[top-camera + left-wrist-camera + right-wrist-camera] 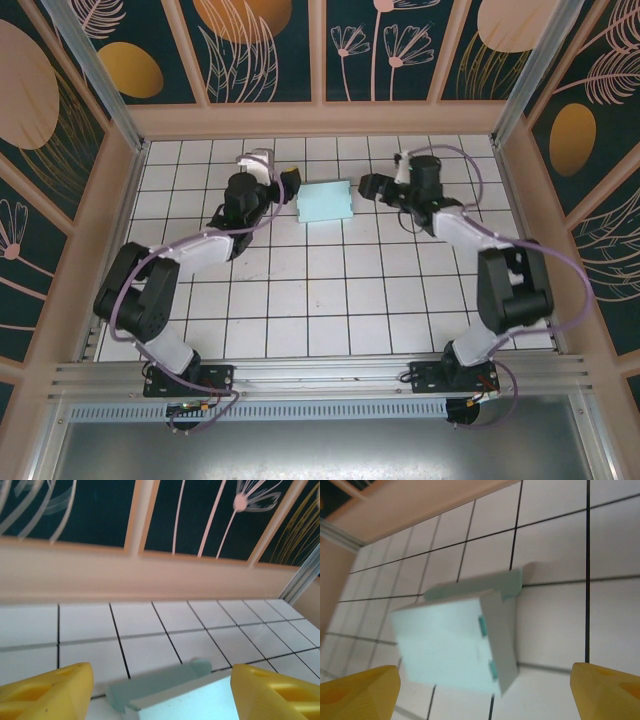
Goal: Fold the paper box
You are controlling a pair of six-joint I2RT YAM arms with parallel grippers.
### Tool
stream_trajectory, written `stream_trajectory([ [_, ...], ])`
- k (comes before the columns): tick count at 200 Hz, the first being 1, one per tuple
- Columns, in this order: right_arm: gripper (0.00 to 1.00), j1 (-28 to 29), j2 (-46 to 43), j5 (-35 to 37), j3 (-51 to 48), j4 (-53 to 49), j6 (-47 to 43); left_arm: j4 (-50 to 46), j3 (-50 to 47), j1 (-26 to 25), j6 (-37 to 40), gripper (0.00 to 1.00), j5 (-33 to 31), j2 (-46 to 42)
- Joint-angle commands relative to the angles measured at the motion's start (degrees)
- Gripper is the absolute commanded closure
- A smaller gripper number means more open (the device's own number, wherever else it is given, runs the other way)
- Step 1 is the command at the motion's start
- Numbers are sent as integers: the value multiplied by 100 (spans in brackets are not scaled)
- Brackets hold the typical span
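**Paper box (325,202) lies between two open pincers**

On the white tiled table (330,300), the pale turquoise box rests directly between the left pincer (292,183) and the right pincer (366,187), just ahead of each. Both stand with their yellow fingers (45,692) spread wide, gripping nothing. In the right wrist view the box lies ahead of the jaws, apart from both. A narrow flap (470,587) juts from its far edge. Two small darker tabs (482,626) mark one side.

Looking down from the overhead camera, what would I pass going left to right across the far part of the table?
left gripper → paper box → right gripper
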Motion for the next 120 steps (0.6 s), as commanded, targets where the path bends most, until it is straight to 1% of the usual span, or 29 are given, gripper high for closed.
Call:
stream_trajectory([
  [1,13,203,861,905,893,-582,-587,-1218,652,44,-995,26,428,655],
  [15,14,225,1405,969,1456,-799,-631,-1607,1035,45,-1096,25,457,1014],
  [32,18,278,1972,1096,2028,-1092,-740,-1984,1465,62,-1103,25,437,1459],
  [56,23,331,2533,1165,2524,-1406,-874,-2241,1852,123,-1098,33,355,1923],
  [79,27,379,2849,1328,2783,-1683,-952,-2433,2055,187,-1041,39,270,2245],
  [96,28,421,2973,1428,2878,-1854,-1031,-2575,2136,194,-977,42,254,2400],
  [120,29,450,2958,1256,2822,-1900,-946,-2769,2180,194,-896,44,326,2568],
])
